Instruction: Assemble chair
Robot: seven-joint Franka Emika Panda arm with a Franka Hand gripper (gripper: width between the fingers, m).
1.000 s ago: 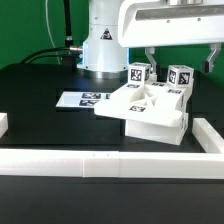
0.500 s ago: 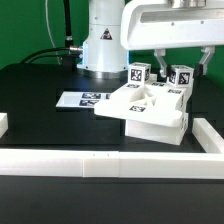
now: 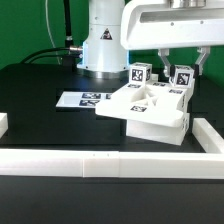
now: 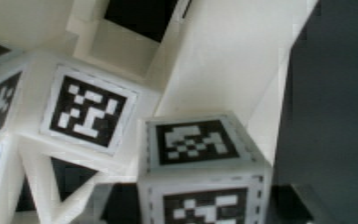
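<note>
Border wall [image 3: 110,165]: a long low white wall is seen along the front edge of the black table [image 3: 45,110], with a short return at each end; the working area is enclosed by it, and the chair parts and the flat tagged sheet lie inside.
Marker board [image 3: 82,99]: a thin white sheet printed with black-and-white tags is laid flat on the table, toward the exterior view's left of the chair parts, its near corner tucked just beside or under the seat edge; which cannot be told.
Chair [image 3: 148,110]: glossy white blocky plastic is shown, resting on the table right of centre in the exterior view. A square seat with X-shaped bracing and open triangular gaps is seen on top of a thicker block.
Tagged blocks [image 3: 139,73]: two upright pieces stand at the back of the seat, each bearing a square black-and-white tag; the second [image 3: 181,78] is further to the exterior view's right.
Gripper [image 3: 181,68]: it is lowered over the right-hand tagged block, with the fingers closed in against its sides; the block appears to be clasped.
Wrist view: tagged white faces [image 4: 197,143] are seen close up and blurred, beside a tall white surface.
</note>
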